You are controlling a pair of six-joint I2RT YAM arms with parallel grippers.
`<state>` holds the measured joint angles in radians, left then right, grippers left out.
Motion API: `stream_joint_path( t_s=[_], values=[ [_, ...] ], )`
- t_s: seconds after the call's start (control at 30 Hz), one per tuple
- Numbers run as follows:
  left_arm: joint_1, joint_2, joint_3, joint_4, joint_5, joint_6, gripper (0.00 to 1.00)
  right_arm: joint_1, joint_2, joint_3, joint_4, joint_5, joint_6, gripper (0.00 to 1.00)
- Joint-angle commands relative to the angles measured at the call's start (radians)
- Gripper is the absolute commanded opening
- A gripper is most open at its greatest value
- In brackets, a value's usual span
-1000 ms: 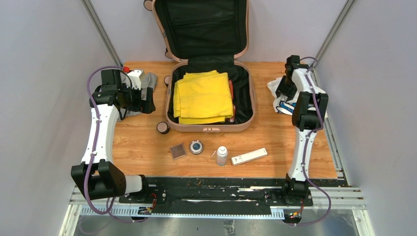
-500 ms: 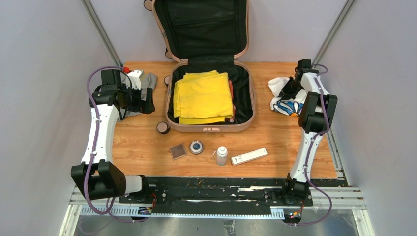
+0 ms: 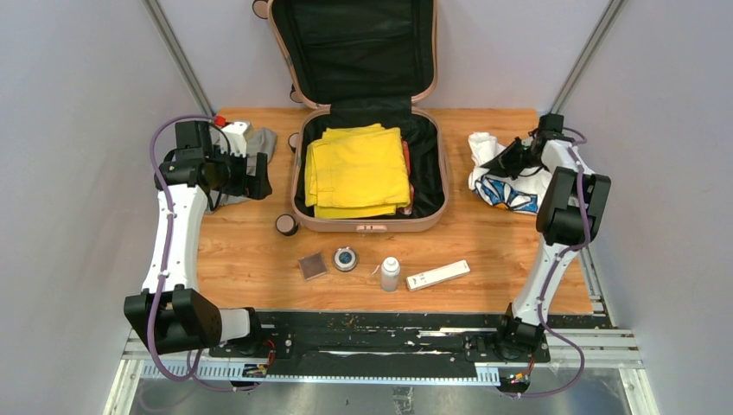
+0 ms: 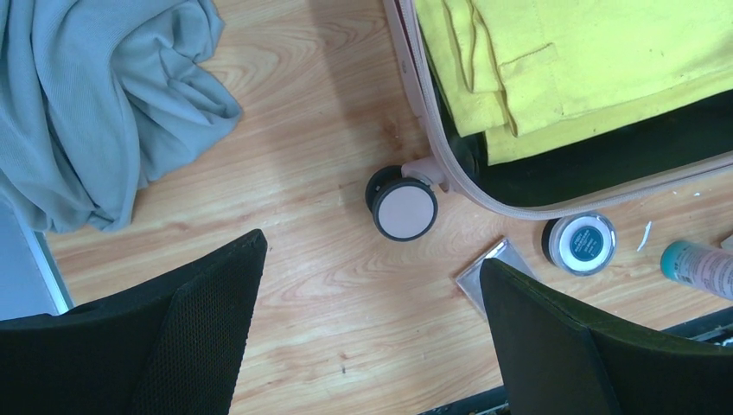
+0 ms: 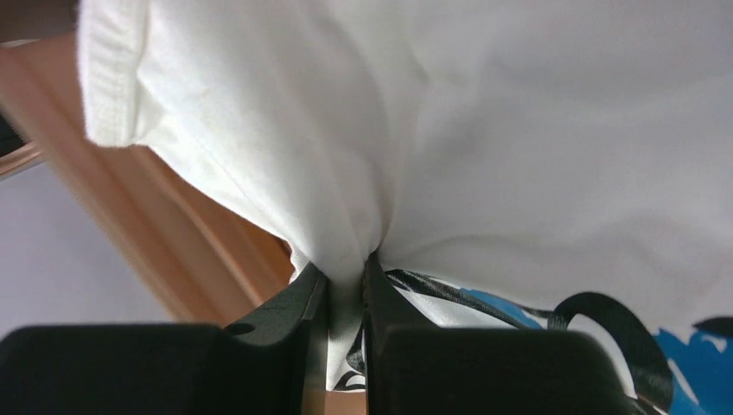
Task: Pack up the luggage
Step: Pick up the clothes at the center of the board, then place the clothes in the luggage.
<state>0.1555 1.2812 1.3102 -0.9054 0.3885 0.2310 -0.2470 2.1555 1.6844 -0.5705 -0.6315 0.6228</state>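
Pinching white shirt (image 5: 484, 130), right pincer (image 5: 344, 285) beside luggage (image 3: 298, 173).

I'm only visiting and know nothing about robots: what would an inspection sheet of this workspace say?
Surface: wooden table, no spills seen.
Job's things: pink luggage open, lid upright, yellow clothes folded inside; white printed shirt and grey garment outside.
Clutter: round tin, square compact, small bottle, white box near front edge.
Grippers: right gripper shut on that shirt; left gripper open, holding nothing.
Cables: purple cables along both arms.
Surroundings: plain grey walls.

The luggage (image 3: 346, 226) is pink, clothes (image 3: 359, 169) yellow, shirt (image 3: 510, 192) white.
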Motion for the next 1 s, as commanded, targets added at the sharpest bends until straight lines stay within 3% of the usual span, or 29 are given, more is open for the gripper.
stream_joint_path(
  t_s=[0.0, 0.4, 0.97],
  values=[
    [0.004, -0.021, 0.033, -0.016, 0.007, 0.001, 1.00, -0.047, -0.120, -0.069, 0.127, -0.188, 0.083, 0.00],
    [0.004, -0.025, 0.037, -0.016, 0.018, 0.000, 1.00, 0.006, -0.294, -0.153, 0.223, -0.338, 0.134, 0.00],
    [0.004, -0.004, 0.019, -0.016, 0.059, 0.017, 1.00, 0.478, -0.252, 0.090, 0.275, -0.120, 0.326, 0.00]
  ],
)
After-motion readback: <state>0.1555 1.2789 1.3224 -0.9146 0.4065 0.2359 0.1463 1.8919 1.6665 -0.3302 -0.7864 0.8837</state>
